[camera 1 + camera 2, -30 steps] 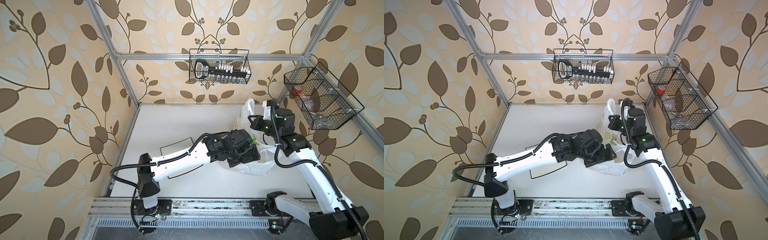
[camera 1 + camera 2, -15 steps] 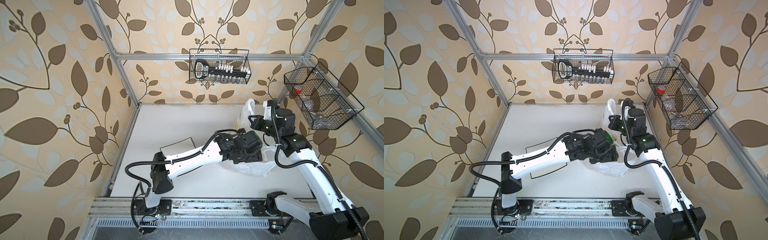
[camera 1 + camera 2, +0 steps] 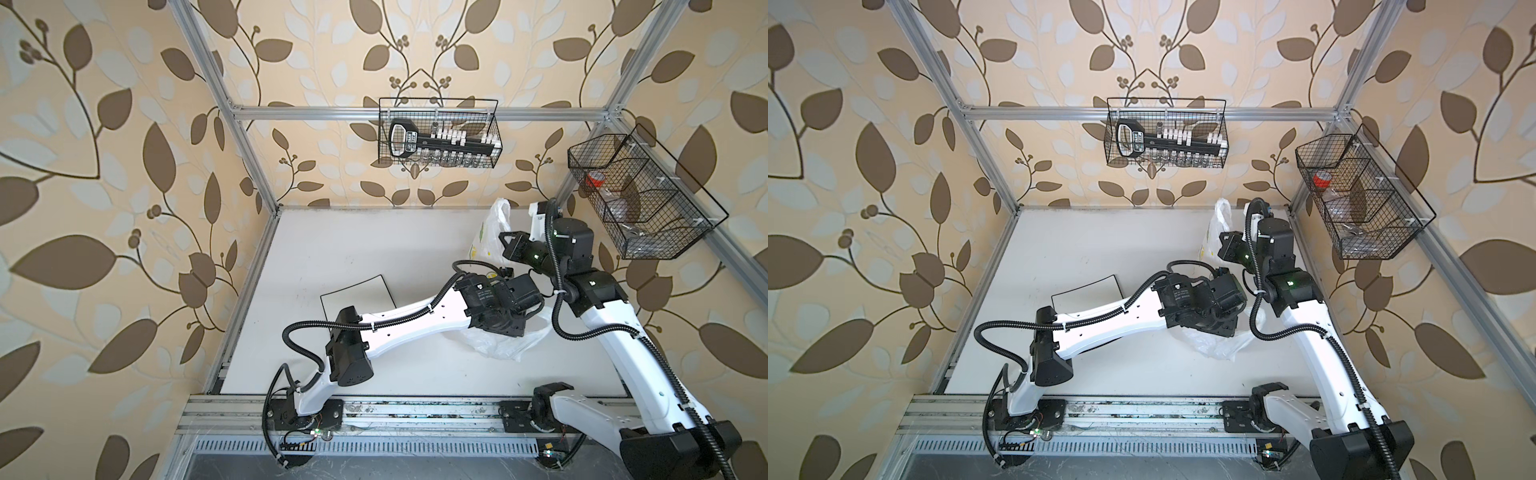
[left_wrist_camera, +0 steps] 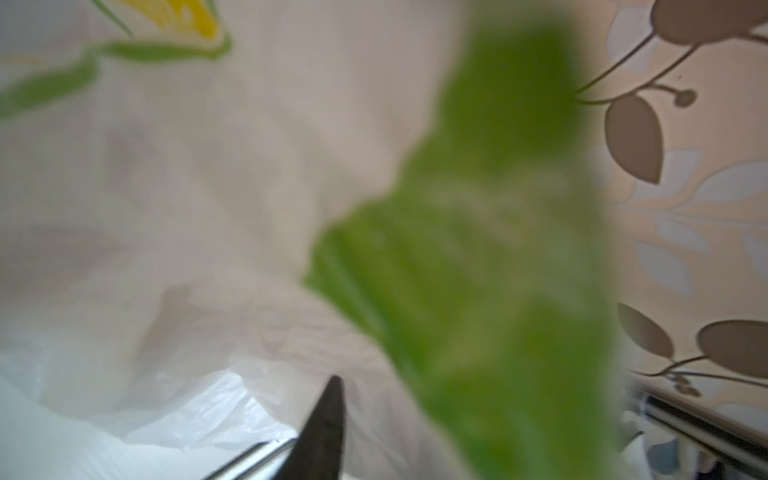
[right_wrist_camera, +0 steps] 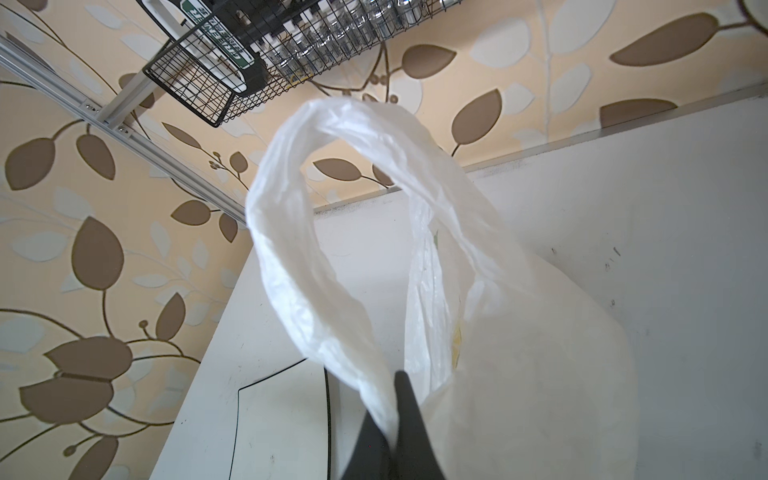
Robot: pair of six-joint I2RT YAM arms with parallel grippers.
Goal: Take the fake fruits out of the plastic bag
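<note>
In both top views one plastic bag (image 3: 498,351) (image 3: 1219,347) lies crumpled on the table (image 3: 353,237), right of centre. One handle loop (image 3: 496,216) stands raised beside the right gripper (image 3: 504,243). One square plate (image 3: 357,293) lies near the bag, and two wire baskets (image 3: 436,137) (image 3: 640,199) hang on the walls.

Only the left wrist view looks into the bag. It shows white film, a blurred green shape and one dark fingertip (image 4: 328,411) of the left gripper (image 4: 316,449); its width cannot be told.

Only the right wrist view shows two dark fingers (image 5: 409,419) pinched on the loop.
</note>
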